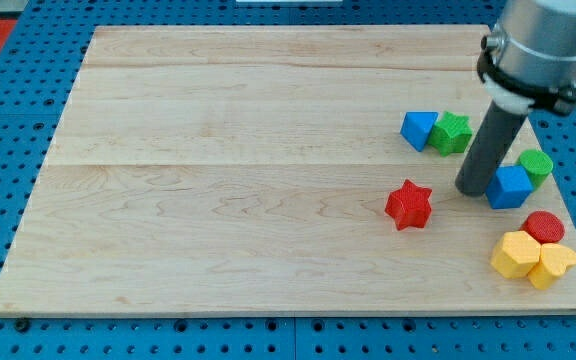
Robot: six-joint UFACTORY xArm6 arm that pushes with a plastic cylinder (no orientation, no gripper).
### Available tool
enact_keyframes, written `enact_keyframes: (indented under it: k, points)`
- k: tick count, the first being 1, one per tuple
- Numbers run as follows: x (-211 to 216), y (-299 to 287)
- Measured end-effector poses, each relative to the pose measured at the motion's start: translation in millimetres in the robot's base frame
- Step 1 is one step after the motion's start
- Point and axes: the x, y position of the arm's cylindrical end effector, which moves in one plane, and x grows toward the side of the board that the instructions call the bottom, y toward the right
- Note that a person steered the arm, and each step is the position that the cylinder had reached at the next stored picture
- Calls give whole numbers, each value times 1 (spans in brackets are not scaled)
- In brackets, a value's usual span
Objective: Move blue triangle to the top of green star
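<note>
The blue triangle point(419, 129) lies on the wooden board at the view's right, touching the left side of the green star point(453, 132). My tip point(474, 189) rests on the board below and a little right of the green star, just left of a blue cube point(509, 187). It touches neither the triangle nor the star; whether it touches the cube I cannot tell.
A red star point(408, 204) lies left of my tip. A green block point(536, 164) sits above-right of the blue cube. A red round block point(544, 227) and two yellow blocks point(516, 254) point(554, 264) cluster at the lower right corner. The board's right edge point(568, 190) is close.
</note>
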Motion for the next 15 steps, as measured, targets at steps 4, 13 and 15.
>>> enact_keyframes:
  k: [4, 13, 15]
  points:
    - [-92, -61]
    - [-99, -13]
    - [-106, -8]
